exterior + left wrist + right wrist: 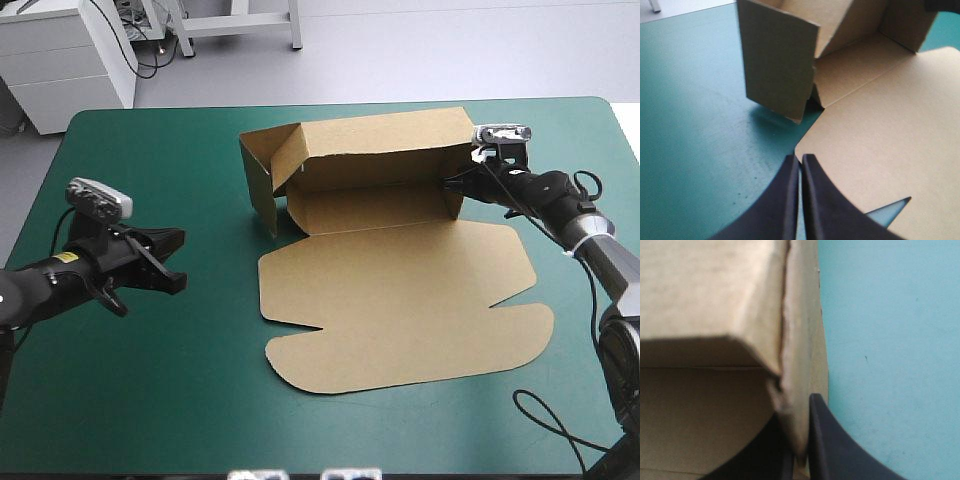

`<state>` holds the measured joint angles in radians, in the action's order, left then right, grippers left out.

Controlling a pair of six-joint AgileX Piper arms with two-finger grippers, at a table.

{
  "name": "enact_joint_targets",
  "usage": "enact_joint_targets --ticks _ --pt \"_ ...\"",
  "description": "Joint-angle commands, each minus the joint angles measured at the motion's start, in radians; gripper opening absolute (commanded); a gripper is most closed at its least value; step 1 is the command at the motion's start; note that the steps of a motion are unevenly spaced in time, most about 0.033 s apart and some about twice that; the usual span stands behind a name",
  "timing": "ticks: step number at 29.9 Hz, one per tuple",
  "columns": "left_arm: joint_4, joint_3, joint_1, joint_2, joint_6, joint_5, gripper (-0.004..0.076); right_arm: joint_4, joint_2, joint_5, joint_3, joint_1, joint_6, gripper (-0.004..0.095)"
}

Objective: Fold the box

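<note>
Brown box (400, 290) wall pinched in right gripper (800, 412), seen from its wrist and from above, left gripper (800, 157) pressed together

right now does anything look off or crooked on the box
Yes: on the box, the left end flap stands splayed outward with its bottom edge slanted, not tucked in. The right claw pinches the other end.
</note>
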<state>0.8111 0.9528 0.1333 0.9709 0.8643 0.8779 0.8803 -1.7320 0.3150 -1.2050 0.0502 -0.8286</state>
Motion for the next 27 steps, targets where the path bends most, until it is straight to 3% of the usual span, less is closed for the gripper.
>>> enact_joint_targets --ticks 1,4,9,14,21,27 --pt "0.151 -0.006 0.189 -0.011 0.045 0.062 0.0006 -0.069 0.03 0.113 -0.01 -0.004 0.088 -0.0015" --pt "0.172 -0.019 0.291 -0.011 0.06 0.089 0.0006 -0.109 0.03 0.155 -0.038 -0.004 0.134 -0.0015" --pt "0.195 -0.022 0.257 -0.011 0.195 0.123 0.0006 -0.148 0.032 0.294 -0.153 -0.002 0.203 -0.0007" --pt "0.12 -0.022 0.186 -0.008 0.199 0.052 0.0006 -0.333 0.032 0.49 -0.257 -0.002 0.387 -0.0007" --pt "0.098 -0.022 0.119 0.002 0.199 0.011 0.0006 -0.596 0.101 0.658 -0.331 -0.002 0.578 -0.0006" --pt "0.102 -0.022 0.081 0.011 0.199 -0.026 0.0006 -0.677 0.19 0.846 -0.368 -0.002 0.629 -0.0006"
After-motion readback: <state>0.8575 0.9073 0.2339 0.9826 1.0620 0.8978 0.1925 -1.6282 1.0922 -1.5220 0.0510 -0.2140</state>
